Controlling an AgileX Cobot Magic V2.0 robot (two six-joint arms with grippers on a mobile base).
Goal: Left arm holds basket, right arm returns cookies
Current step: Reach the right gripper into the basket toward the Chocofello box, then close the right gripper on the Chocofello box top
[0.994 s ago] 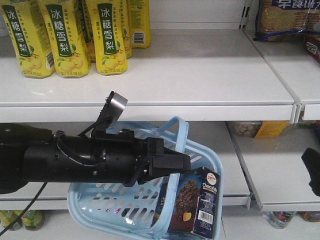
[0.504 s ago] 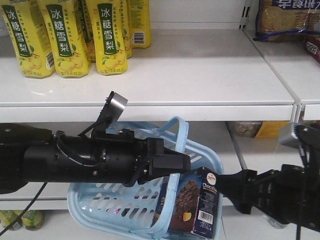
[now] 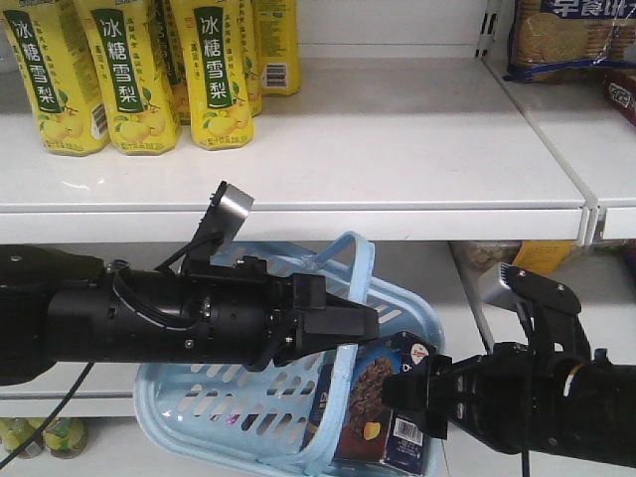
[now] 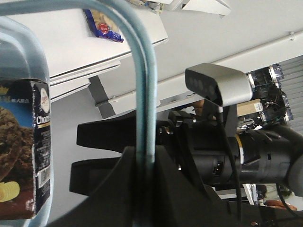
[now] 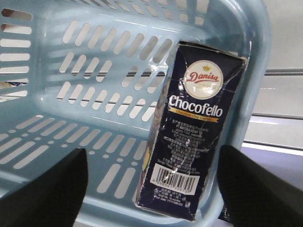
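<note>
The light blue basket (image 3: pixel 248 412) hangs in front of the lower shelf, tilted. My left gripper (image 3: pixel 360 323) is shut on its hoop handle (image 4: pixel 144 85), which runs straight between the jaws of the left gripper (image 4: pixel 144 163). The cookies (image 3: pixel 381 402), a dark navy Chocofello box (image 5: pixel 194 137), stand upright in the basket's right corner (image 5: pixel 248 85). My right gripper (image 3: pixel 409 393) is open just in front of the box. In the right wrist view its fingers (image 5: pixel 45 189) stand wide, left and right of the box's lower part, without touching it; the right gripper (image 5: pixel 154 158) holds nothing.
Yellow drink bottles (image 3: pixel 129 70) stand at the upper shelf's left. Biscuit packs (image 3: pixel 571 35) lie at the top right. The white shelf edge (image 3: pixel 417 224) runs just above the basket. A clear tub with a yellow label (image 3: pixel 509 256) sits on the lower shelf to the right.
My right arm has come in from the right edge and moved left, bringing its open gripper up to the cookies box. The left arm and basket have stayed still.
</note>
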